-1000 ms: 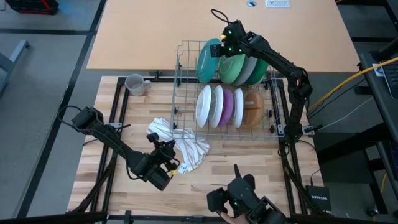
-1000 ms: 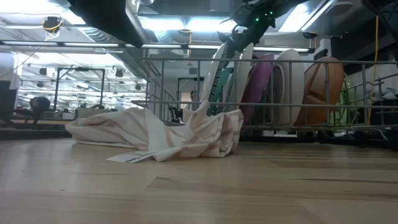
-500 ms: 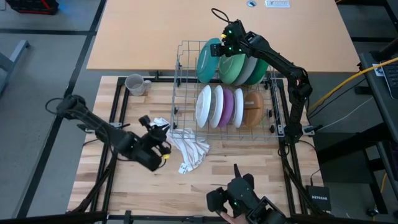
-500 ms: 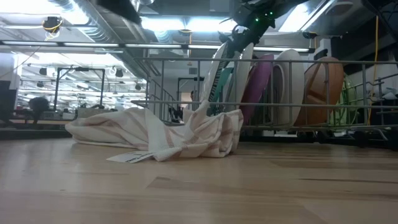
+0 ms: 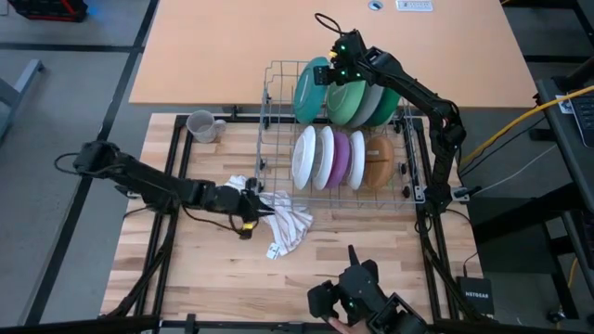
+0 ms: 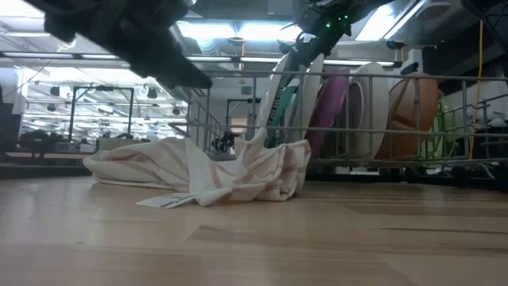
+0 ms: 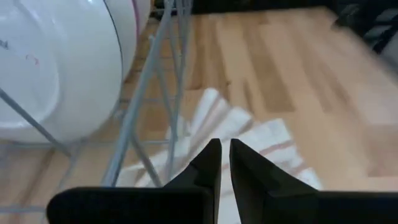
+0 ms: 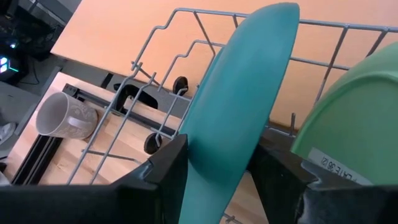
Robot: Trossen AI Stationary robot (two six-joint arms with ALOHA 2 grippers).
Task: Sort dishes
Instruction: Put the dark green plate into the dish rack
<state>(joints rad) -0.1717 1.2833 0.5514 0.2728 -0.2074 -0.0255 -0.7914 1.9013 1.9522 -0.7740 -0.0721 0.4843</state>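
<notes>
left gripper: clenched, has swung over cloth toward rack | right gripper: still grasping teal plate

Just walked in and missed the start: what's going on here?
The robot is sorting dishes in a wire rack. The right gripper has its fingers on either side of a teal plate standing on edge at the rack's far row, beside a green plate. The left gripper, fingers nearly shut and empty, is over the striped cloth by the rack. A mug stands outside the rack.
</notes>
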